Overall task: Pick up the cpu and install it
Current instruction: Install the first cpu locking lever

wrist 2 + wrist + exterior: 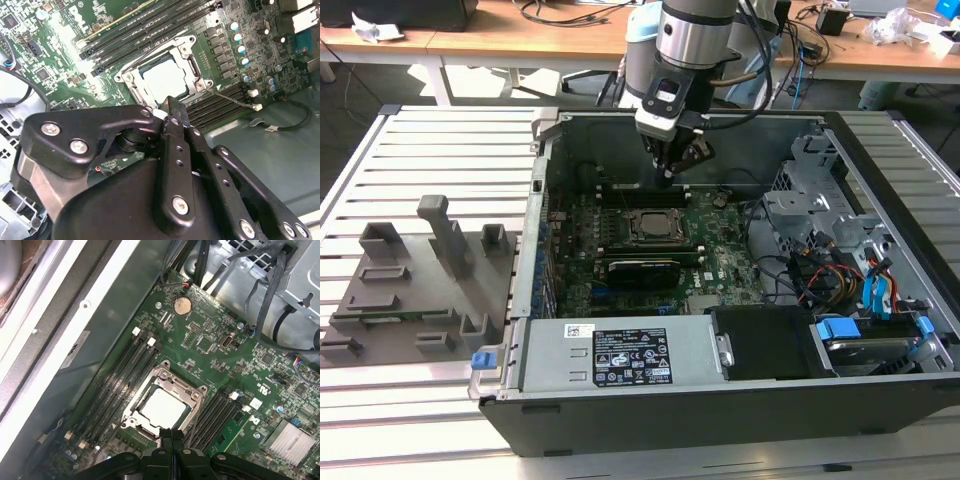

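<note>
No wording can be made out. A black-and-white label [630, 358] lies on the grey power supply [695, 350], well apart from the claw [670, 176], toward the case's near edge. In the first wrist view, white print [263, 388] dots the motherboard [210, 365] beneath the claw, and a pale sticker [74, 352] sits on the case wall [100, 305].

An open computer case [720, 415] lies on a slatted table [440, 140], grey fixture blocks [410, 290] beside it.

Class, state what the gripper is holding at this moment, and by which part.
Nothing is held. The gripper is shut and empty near the socket, where the cpu lies.
</note>
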You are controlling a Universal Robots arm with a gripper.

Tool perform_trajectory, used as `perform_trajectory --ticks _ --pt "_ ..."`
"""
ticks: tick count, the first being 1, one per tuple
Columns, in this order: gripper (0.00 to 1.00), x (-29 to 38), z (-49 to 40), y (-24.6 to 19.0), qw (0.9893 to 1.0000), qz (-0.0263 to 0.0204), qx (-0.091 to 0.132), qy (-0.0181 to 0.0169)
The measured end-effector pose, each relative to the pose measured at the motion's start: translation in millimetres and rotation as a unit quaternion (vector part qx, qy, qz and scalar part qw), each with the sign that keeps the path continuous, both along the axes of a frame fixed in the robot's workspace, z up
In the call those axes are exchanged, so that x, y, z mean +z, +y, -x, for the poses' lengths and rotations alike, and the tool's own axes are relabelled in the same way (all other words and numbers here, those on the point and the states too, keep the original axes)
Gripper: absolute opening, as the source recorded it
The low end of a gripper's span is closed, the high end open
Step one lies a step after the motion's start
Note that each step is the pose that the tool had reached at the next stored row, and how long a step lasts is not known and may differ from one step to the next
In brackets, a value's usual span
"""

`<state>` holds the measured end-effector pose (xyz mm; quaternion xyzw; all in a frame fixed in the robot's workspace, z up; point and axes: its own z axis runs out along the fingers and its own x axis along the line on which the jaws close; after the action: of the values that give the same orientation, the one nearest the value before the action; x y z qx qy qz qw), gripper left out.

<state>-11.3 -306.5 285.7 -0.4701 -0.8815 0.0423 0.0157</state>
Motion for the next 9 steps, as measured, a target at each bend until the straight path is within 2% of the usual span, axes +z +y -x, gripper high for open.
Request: perform_trajectory --ticks 9 --pt "0.11 0.0 0.0 0.0 0.9995 0.0 0.032 0.0"
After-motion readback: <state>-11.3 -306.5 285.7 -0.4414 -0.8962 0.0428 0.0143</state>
